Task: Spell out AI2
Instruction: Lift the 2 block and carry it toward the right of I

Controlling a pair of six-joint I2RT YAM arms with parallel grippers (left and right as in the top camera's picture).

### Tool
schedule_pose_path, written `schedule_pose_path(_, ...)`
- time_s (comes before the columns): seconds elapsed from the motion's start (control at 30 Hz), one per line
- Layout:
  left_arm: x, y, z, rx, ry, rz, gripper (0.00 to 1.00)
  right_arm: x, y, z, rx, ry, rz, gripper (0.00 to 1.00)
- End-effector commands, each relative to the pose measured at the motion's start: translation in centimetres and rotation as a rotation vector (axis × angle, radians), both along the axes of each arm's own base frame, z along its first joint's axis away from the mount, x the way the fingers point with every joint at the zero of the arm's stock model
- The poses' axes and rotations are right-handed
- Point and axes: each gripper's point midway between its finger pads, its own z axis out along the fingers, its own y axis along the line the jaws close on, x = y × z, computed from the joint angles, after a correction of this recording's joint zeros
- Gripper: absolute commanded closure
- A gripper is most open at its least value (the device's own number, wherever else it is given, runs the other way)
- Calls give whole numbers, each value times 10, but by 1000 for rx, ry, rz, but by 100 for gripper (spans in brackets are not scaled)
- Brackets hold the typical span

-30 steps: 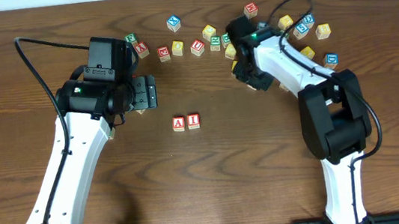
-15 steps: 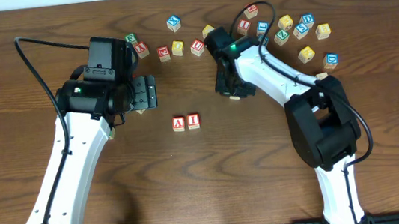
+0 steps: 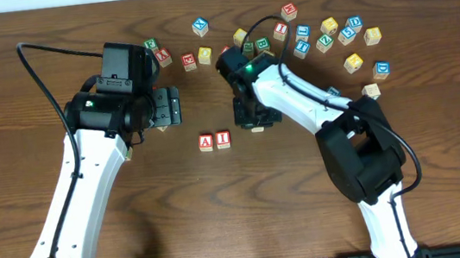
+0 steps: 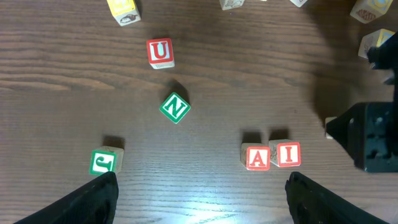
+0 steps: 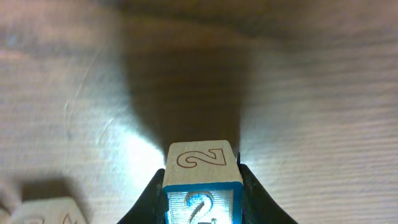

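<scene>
A cube (image 3: 206, 142) and I cube (image 3: 223, 138) show red; 2 cube (image 5: 202, 186) shows blue.

Glare floods the blurred table (image 5: 323, 93); the 2 cube (image 5: 202, 163) casts dark shadow.

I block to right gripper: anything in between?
Nothing: overhead shows only bare table between the I block and the right gripper, which holds the 2 block.

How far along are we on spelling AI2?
Done: the A cube and I cube sit side by side. In hand: the right hand grips the 2 cube close to the I. Remaining: set it down just after the I.
</scene>
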Motion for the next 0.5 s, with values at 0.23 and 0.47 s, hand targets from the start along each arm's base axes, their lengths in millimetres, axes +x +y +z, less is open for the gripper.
schedule_pose_path(0.23, -2, 3, 5, 15, 0, 1, 15, -35, 27, -9, 20, 83, 93, 99)
schedule_pose_path(0.47, -1, 3, 5, 15, -1, 1, 15, -44, 30, -9, 17, 106, 107, 99)
